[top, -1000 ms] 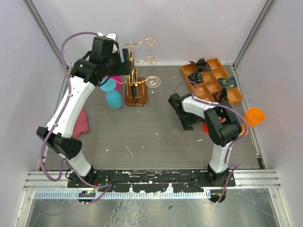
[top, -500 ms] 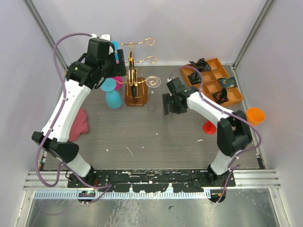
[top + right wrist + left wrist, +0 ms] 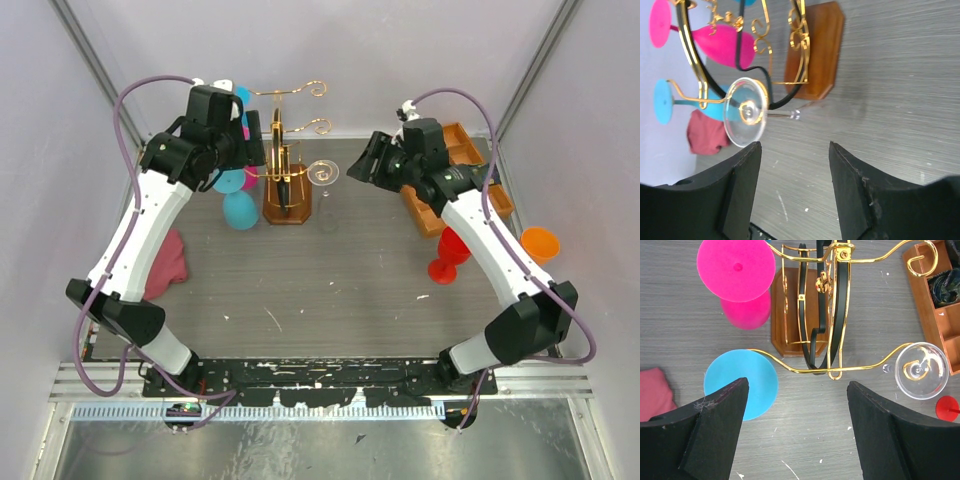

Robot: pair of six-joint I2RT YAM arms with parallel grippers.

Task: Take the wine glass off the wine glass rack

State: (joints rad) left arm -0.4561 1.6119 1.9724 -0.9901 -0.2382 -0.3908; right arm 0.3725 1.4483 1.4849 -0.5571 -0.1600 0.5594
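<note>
Black right gripper [image 3: 794, 146] is partly open and empty, close to the clear wine glass [image 3: 746, 112] without touching it. The glass hangs foot-up from a scroll arm of the gold wine glass rack [image 3: 815, 50], left of centre in the right wrist view. The left gripper [image 3: 797, 385] (wider open, empty) hovers over the rack. At the right edge of the left wrist view, a wooden tray [image 3: 926, 310] holds something dark and crumpled in one compartment.

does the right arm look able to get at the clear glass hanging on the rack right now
Probably yes. The right hand is open and faces the clear glass, which hangs from an outer arm of the rack on that side. Nothing shows in the gap between them.
</note>
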